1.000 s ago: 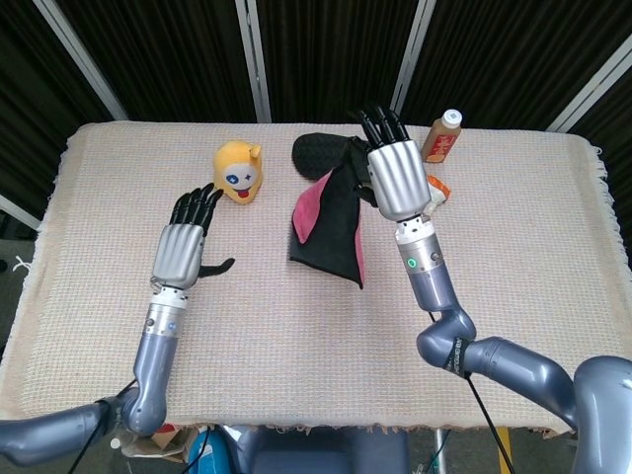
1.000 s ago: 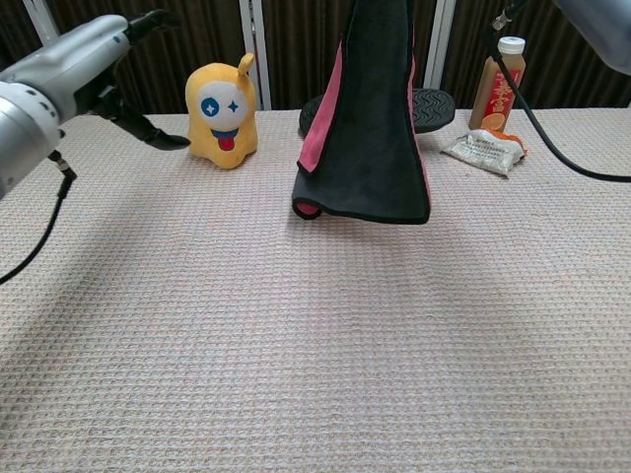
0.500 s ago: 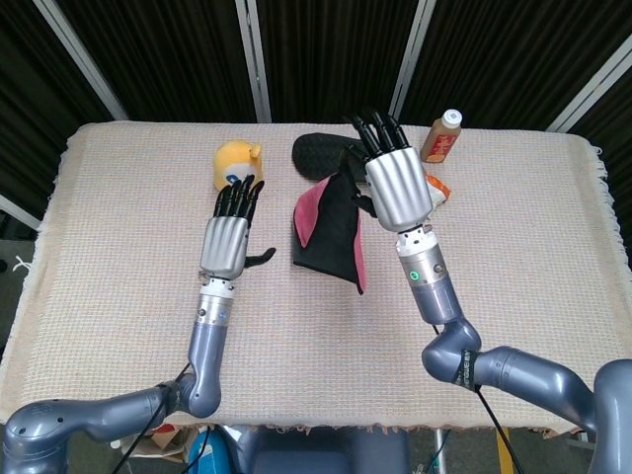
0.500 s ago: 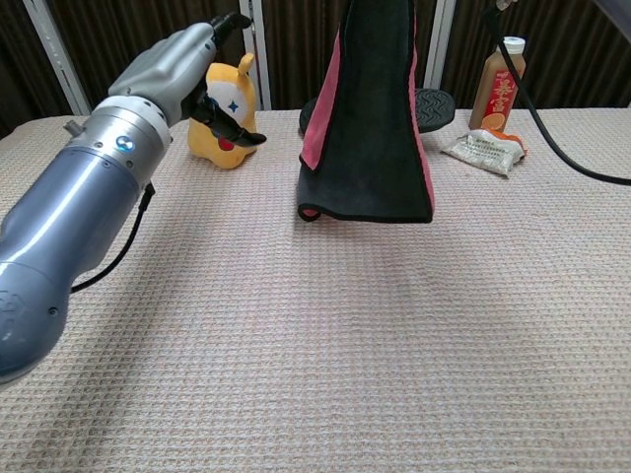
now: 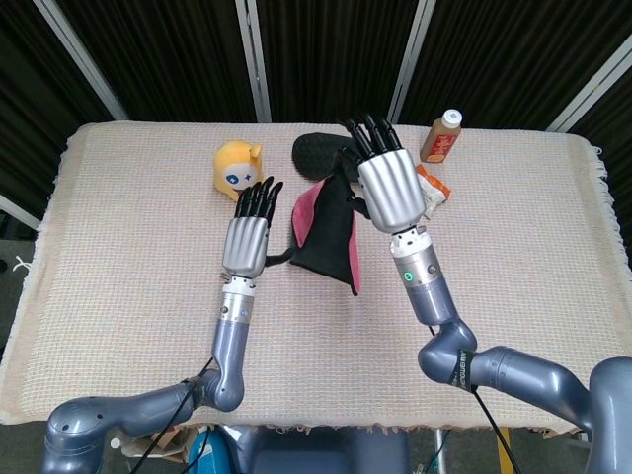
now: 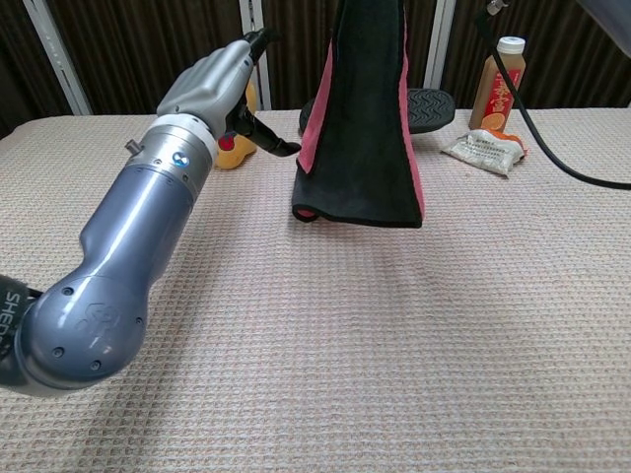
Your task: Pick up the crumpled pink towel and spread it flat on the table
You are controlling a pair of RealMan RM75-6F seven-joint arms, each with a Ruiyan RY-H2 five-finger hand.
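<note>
The table (image 5: 118, 257) is covered by a cream cloth with a coarse waffle weave and a frayed fringe along its edges. Over its middle hangs the towel (image 6: 360, 128) — soft fabric, black on the broad face turned to the chest camera, pink along both side edges and on the inner face seen from the head view. It hangs as a tall panel, long axis vertical, widening toward a bottom hem that curls into a small roll at its left corner. The hem sits just above the cloth, casting a shadow below; whether it touches cannot be told.

The right hand (image 5: 390, 188), smooth silver shell with black fingers, is raised above the table and holds the towel's top edge, its fingers pointing away from the robot. The left hand (image 5: 249, 237) is held apart with fingers straight and holds nothing; its thumb reaches sideways toward the towel's left edge, just beside it, contact unclear.

Behind stand a rounded yellow plush toy (image 5: 238, 167) with a cartoon face, a dark shoe sole (image 5: 318, 150), an orange juice bottle (image 5: 441, 135) with a white cap, and a crinkled snack packet (image 6: 484, 150).
</note>
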